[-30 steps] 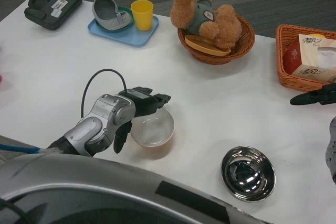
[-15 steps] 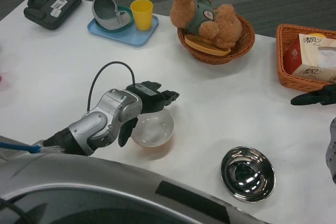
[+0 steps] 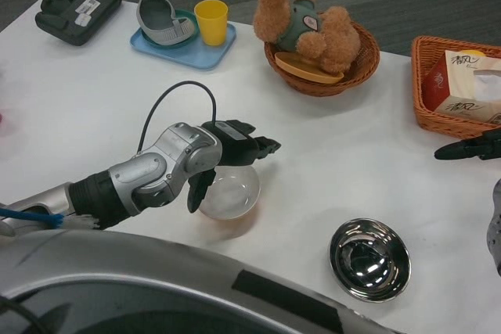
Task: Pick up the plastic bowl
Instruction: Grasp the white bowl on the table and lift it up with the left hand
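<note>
Plastic bowl [image 3: 230, 192] — on the table, not gripped yet, open left hand at its rim.

The left arm reaches in from the near left, its silver forearm slanting up toward the middle of the worktop, with a black cable arching over the wrist. The left hand [image 3: 227, 154] is open at the rim of the clear bowl [image 3: 229, 192], not gripping it: its upper fingers [image 3: 262, 145] stretch out level to the right above the bowl, and one finger curls down along the bowl's left side. Of the right arm only the right hand [image 3: 470, 148] shows, at the right edge, its fingers pointing left and holding nothing.
</note>
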Robot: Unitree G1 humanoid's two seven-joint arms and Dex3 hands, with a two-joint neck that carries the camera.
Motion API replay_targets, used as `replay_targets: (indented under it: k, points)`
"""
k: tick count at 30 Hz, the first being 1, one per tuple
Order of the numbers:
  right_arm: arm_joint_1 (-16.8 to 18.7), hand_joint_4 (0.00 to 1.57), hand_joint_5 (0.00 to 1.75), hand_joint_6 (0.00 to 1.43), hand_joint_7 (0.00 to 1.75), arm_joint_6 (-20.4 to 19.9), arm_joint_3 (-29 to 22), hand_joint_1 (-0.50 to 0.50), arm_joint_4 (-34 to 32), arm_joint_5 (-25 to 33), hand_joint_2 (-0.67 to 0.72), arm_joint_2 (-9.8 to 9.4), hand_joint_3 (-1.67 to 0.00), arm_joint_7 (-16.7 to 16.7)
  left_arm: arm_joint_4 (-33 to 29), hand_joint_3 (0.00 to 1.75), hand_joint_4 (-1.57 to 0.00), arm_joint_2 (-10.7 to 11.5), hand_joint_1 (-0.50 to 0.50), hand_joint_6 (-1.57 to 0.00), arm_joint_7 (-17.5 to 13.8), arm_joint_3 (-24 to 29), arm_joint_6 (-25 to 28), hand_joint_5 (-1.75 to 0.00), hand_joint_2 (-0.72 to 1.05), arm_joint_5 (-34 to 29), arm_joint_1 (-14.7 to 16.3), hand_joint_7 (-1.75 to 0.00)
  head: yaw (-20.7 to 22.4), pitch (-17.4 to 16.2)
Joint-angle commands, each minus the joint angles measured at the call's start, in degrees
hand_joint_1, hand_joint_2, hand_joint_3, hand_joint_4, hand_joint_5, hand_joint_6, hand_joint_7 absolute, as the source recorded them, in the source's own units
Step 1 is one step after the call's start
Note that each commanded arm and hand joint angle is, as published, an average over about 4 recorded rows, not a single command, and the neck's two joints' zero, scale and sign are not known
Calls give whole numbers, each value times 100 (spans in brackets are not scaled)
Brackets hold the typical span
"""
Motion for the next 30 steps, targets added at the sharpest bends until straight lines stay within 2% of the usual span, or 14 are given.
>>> replay_targets:
  k: [1,13,20,27,30]
  points:
    - [108,0,0,0,0,-57,18,-46,-20,61,72,-103,0,-15,103,0,0,123,-50,0,-22,-110,11,0,12,-214,-62,0,-29,-20]
    - [176,0,0,0,0,-57,14,-46,-64,103,72,-136,0,-20,314,0,0,171,-50,0,-55,-99,11,0,7,-724,-126,0,-109,-12]
    - [239,0,0,0,0,-57,1,-48,-88,140,72,-127,0,-11,615,0,0,175,-49,0,-64,-148,4,0,7,-731,-205,0,-171,-71]
    - [268,0,0,0,0,-64,-23,-46,-90,153,72,-105,0,-13,1008,0,0,35,-48,0,-66,-112,-167,0,25,-621,-278,0,-220,-69]
    - [268,0,0,0,0,-62,-25,-46,-90,160,72,-100,0,-15,1157,0,0,8,-49,0,-73,-104,-253,0,25,-654,-302,0,-211,-102]
